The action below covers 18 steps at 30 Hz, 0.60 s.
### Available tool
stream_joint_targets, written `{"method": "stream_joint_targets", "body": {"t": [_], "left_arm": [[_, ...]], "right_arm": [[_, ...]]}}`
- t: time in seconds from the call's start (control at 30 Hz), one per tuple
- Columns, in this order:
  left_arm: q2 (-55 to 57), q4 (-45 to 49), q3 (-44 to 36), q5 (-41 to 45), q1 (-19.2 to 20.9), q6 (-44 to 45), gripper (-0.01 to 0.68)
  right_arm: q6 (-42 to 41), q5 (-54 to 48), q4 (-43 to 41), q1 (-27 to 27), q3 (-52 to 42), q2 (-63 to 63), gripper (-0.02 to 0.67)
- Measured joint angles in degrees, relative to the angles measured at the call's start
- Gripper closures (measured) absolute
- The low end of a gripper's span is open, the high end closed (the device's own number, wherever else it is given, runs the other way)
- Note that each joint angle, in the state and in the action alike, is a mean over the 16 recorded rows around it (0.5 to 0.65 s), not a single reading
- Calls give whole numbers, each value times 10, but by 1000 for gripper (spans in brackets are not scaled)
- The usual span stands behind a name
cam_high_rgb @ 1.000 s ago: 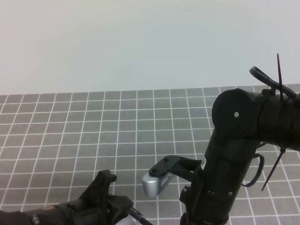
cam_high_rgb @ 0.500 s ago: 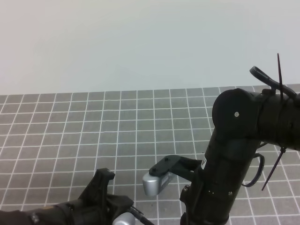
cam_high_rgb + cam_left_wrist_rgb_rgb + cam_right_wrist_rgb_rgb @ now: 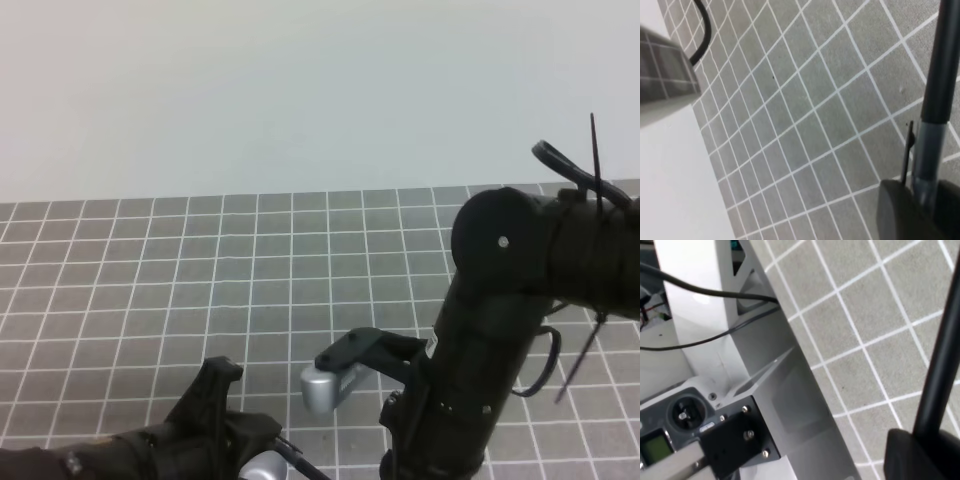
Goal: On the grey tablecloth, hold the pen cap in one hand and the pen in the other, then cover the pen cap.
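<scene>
No readable text anywhere (the small green display [image 3: 654,447] is blurred).

Both arms are matte black. Right arm [image 3: 500,330]: fat rounded joint housing w/ one small silver screw [image 3: 503,241], black cable loop and a thin zip tie [image 3: 596,160] sticking up just above that housing. A silver-grey wrist camera [image 3: 322,388] on a black bracket sits left of the housing (lower down). Left arm [image 3: 150,450]: black, angular casting, thin black cable beside it.
</scene>
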<state>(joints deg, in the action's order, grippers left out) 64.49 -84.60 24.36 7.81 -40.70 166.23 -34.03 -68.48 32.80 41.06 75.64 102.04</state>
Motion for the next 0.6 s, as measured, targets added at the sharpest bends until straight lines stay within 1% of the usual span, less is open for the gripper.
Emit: {"method": "stream_joint_targets", "body": {"t": [0.4, 0.6], "left_arm": [[0, -6, -1, -22, 0, -1, 591], [0, -26, -1, -16, -1, -3, 558]], "right_arm": [[8, -3, -2, 0, 29, 29, 578], [9, -4, -6, 0, 32, 30, 578]]}}
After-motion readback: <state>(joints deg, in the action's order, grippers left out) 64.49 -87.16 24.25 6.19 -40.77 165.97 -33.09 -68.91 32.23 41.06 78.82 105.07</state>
